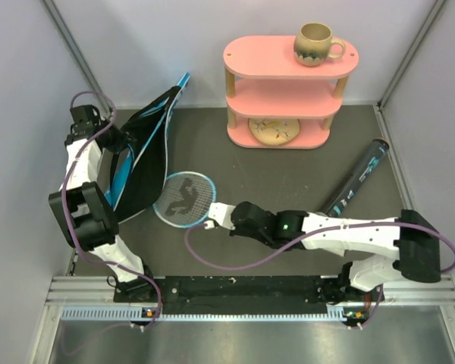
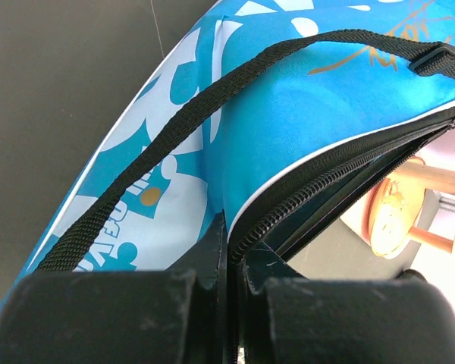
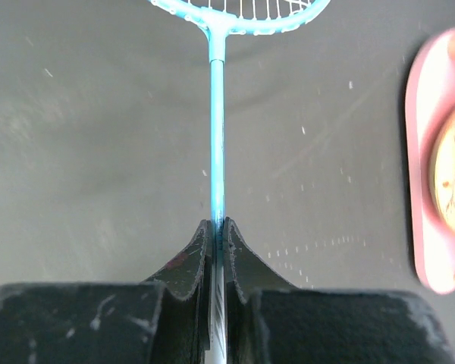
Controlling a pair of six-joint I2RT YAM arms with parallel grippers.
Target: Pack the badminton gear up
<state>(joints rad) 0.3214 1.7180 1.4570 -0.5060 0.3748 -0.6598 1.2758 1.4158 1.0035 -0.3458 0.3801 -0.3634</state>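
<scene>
The left fingers (image 2: 205, 262) pinch the zippered edge of the blue cover (image 1: 148, 159), lifted off the desk (image 1: 288, 182) (black lining showing). The right fingers (image 3: 191, 262) clamp a light-blue racket (image 1: 186, 199) by its shaft, head just beside the cover; the black tube (image 1: 360, 176) lies far right.

On my overhead feed I see a pink shelf (image 1: 262, 57) with three tiers on the dark bench (image 1: 288, 182), standing against the back wall. A beige mug (image 1: 316, 43) sits upright on the shelf's top tier, toward its right end, with its handle pointing right. On the shelf's bottom tier, left of centre, lies a round beige plate (image 1: 274, 130) with dark markings. Pale wooden posts (image 1: 230, 80) hold the shelf's tiers apart.
</scene>
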